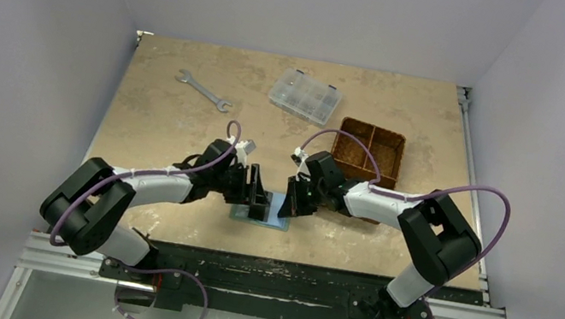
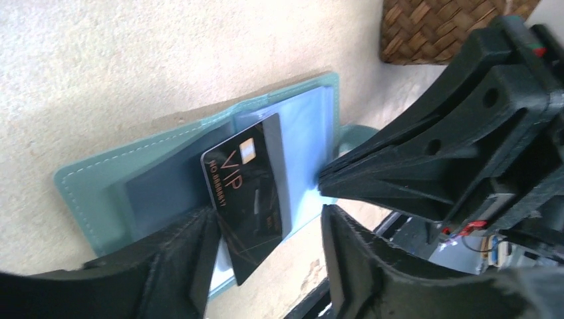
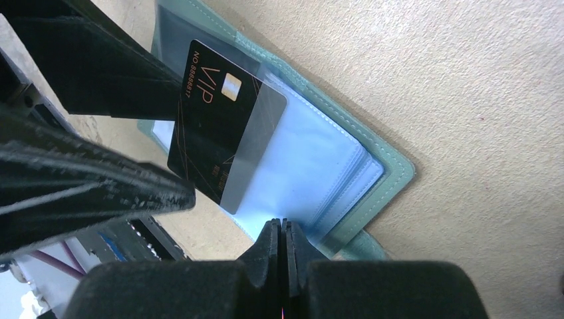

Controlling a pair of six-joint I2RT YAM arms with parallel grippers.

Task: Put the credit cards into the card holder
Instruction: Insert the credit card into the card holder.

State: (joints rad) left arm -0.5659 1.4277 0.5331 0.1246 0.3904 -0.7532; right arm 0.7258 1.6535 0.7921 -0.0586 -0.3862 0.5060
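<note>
The card holder (image 1: 279, 220) lies open on the table near the front edge, with a sage-green cover (image 2: 86, 179) (image 3: 392, 166) and pale blue clear pockets. A black credit card (image 2: 247, 193) (image 3: 213, 133) marked VIP sits partly inside a pocket, its lower end sticking out past the holder. My left gripper (image 1: 259, 199) (image 2: 266, 219) is open, one finger on each side of the card. My right gripper (image 1: 290, 204) (image 3: 281, 224) is shut, its tips (image 2: 326, 179) resting on the edge of the blue pocket pages. I cannot tell if a page is pinched.
A brown woven basket (image 1: 368, 152) (image 2: 439, 26) stands just behind the right arm. A clear compartment box (image 1: 304, 96) and a wrench (image 1: 204, 89) lie farther back. The table's front edge and metal rail (image 1: 277, 273) run close to the holder.
</note>
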